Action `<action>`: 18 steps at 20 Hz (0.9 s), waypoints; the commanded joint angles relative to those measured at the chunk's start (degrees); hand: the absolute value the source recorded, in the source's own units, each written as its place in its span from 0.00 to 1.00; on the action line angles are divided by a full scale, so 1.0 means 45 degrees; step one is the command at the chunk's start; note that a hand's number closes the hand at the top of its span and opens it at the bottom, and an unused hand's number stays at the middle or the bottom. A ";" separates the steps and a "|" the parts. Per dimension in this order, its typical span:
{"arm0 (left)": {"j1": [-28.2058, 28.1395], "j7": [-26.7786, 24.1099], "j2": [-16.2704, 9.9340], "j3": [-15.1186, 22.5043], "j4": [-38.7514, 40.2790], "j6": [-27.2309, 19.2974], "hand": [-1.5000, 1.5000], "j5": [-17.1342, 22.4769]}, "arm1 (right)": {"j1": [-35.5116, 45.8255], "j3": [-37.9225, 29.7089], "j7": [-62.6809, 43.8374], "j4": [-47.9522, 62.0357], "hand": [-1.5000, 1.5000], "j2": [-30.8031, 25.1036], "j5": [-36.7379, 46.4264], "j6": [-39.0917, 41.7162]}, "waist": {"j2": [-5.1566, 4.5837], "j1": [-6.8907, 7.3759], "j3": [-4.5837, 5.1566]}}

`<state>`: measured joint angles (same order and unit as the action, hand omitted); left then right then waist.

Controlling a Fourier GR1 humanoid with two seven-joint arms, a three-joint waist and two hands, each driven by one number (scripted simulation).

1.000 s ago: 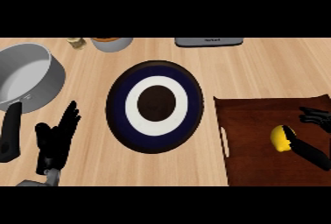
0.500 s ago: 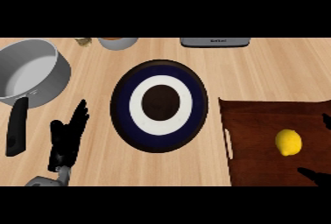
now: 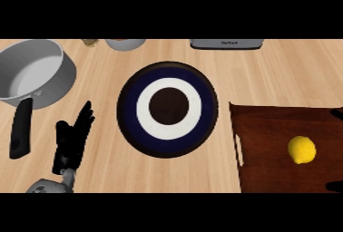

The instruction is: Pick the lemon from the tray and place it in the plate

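lemon (image 3: 302, 149) sits on the tray (image 3: 268, 136), right side of the scene, toward the tray's right part, long axis running near-far, lying free with nothing touching it

plate (image 3: 168, 108) is just left of the tray, centre of the surface (image 3: 281, 72): dark blue rim, white ring, dark brown centre, glossy, shallow. Nothing on it

left hand (image 3: 72, 138) is at the near left, fingers straight and spread a little, pointing far, holding nothing, resting. The plate lies between it and the lemon, so it's well apart from the target

right hand: only two dark parts at the right edge (image 3: 334, 186), one farther than the lemon and one nearer; just the tips of the fingers and thumb visible, spread wide open. Still clearly the closer hand, so my read is the pick goes to the right, coming in from the near-right, then carrying left over the tray's edge to the plate

materials: lemon smooth, yellow, oval, likely to roll; tray dark wood, flat, slot handle on its left edge; surface light wood grain. Grey metal pot (image 3: 30, 72) with black handle at far left, clear of the path
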<state>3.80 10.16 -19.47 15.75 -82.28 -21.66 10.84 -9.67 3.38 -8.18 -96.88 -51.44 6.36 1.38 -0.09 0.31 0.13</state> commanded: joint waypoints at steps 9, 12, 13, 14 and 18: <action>-0.0381 -0.0870 0.0570 -0.0686 0.0697 0.0754 0.50 -0.0432 | 0.2361 0.1288 -0.2442 0.1838 0.00 0.1499 0.1302 0.2983 | 0.0012 -0.0012 -0.0027; 0.0381 -0.0066 0.1020 -0.0882 0.0753 0.0711 0.50 -0.0902 | 0.2824 0.0261 -0.1836 0.2599 0.00 0.1596 0.1408 0.4118 | 0.0016 -0.0054 -0.0029; -0.0274 0.0456 0.0609 -0.0963 -0.0456 0.0848 0.50 -0.0795 | 0.2246 0.0182 -0.1815 0.2198 0.00 0.1516 0.1596 0.4143 | 0.0030 -0.0053 -0.0030; -0.0080 0.0669 0.0526 -0.1126 -0.0441 0.1115 0.50 -0.0771 | 0.3052 0.0233 -0.2201 0.2444 0.00 0.1806 0.1632 0.4539 | 0.0023 -0.0028 -0.0029; 0.0676 -0.0322 0.1151 -0.1789 0.1402 0.1316 0.50 -0.1182 | 0.3047 -0.0093 -0.2084 0.2380 0.00 0.2360 0.2362 0.5043 | 0.0018 -0.0082 -0.0026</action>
<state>5.49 10.72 -15.19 10.44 -79.39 -17.38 6.43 3.14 4.80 -18.34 -87.09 -42.57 14.70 21.02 -0.01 0.06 0.00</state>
